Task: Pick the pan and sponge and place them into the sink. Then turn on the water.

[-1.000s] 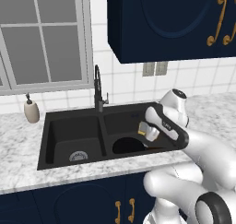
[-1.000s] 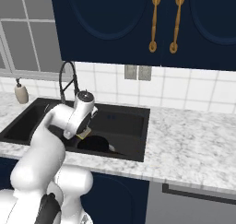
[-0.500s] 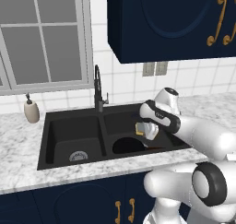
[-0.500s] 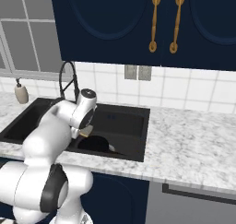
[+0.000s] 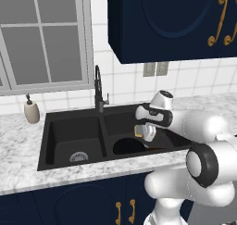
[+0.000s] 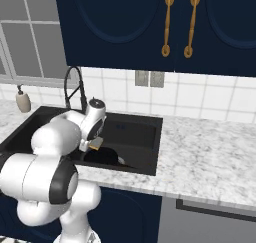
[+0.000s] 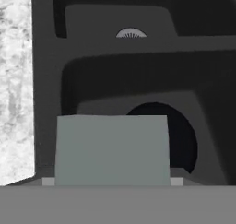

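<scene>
My gripper hangs over the right basin of the black sink, shut on the sponge, whose yellow side shows under the white hand. The right base view has the same grip, gripper on sponge. In the hand view the sponge's grey-green face sits between the jaws, low in the frame. The black pan lies in the right basin directly below; it also shows in the right base view as pan and in the hand view as pan. No water runs from the dark gooseneck faucet.
A beige soap dispenser stands on the marble counter left of the sink. The left basin has a round silver drain. Dark blue wall cabinets hang above. Counter stretches to the right of the sink.
The hand with the sponge has edged slightly left over the right basin, and the arm's elbow has swung. The pan has stayed put.
</scene>
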